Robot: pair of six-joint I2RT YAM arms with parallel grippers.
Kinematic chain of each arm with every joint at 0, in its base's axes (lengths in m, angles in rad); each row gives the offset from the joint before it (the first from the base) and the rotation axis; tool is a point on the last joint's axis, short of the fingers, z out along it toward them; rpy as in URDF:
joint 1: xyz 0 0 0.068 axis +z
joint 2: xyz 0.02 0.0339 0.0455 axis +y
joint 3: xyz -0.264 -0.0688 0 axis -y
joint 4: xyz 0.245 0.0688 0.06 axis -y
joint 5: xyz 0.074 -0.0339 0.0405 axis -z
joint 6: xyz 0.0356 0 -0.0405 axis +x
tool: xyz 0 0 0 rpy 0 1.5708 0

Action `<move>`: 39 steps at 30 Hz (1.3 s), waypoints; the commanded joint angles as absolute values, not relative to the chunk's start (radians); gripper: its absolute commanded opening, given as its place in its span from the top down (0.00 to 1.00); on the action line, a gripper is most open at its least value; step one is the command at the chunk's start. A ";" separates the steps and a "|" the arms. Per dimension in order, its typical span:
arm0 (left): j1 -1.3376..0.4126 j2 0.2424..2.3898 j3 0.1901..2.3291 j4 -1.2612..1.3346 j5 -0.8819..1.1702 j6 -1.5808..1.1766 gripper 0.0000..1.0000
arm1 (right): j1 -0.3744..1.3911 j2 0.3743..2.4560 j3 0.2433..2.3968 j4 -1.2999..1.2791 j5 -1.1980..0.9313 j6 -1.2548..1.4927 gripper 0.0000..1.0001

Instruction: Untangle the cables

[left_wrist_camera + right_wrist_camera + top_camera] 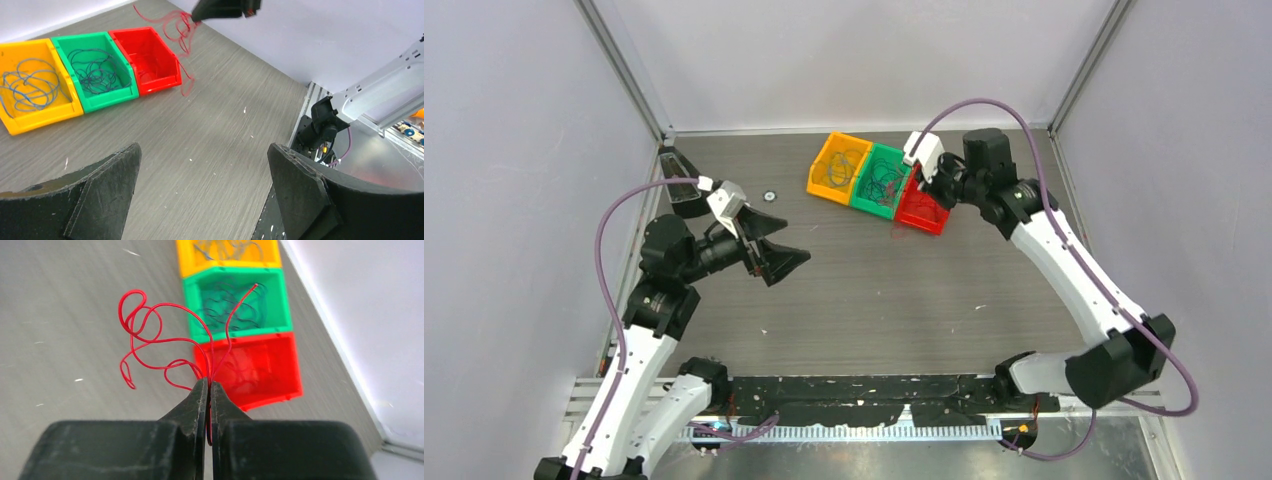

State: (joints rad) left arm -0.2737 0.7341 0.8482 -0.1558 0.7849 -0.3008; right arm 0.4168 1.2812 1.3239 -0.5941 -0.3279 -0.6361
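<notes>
Holding the red cable (211,360) aloft by the red bin (265,396) in the clenched right hand (209,385), left hand (203,147) spread empty; risks springy loops snagging the rim and spilling onto the surface (874,290).

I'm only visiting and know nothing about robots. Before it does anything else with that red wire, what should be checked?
1. Right gripper shut on the red cable: ok.
2. Only red strands in that grip, no blue or dark ones: ok.
3. Cable hanging wholly over the red bin: not ok, loops spread out over the table beside it.
4. Left gripper open, empty, far from the red bin: ok.
5. Blue cables in the orange bin, dark cables in the green bin: ok.
6. Room in the red bin: ok, it is nearly empty.
</notes>
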 commanded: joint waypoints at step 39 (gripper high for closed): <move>-0.250 0.711 0.796 -0.185 0.710 -0.269 0.00 | 0.306 2.040 1.568 -0.466 -0.011 -0.750 0.95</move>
State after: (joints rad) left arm -0.2600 0.7132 0.7979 -0.2028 0.7158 -0.2596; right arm 0.3058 2.0289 1.4948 -0.4393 -0.0010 -0.7883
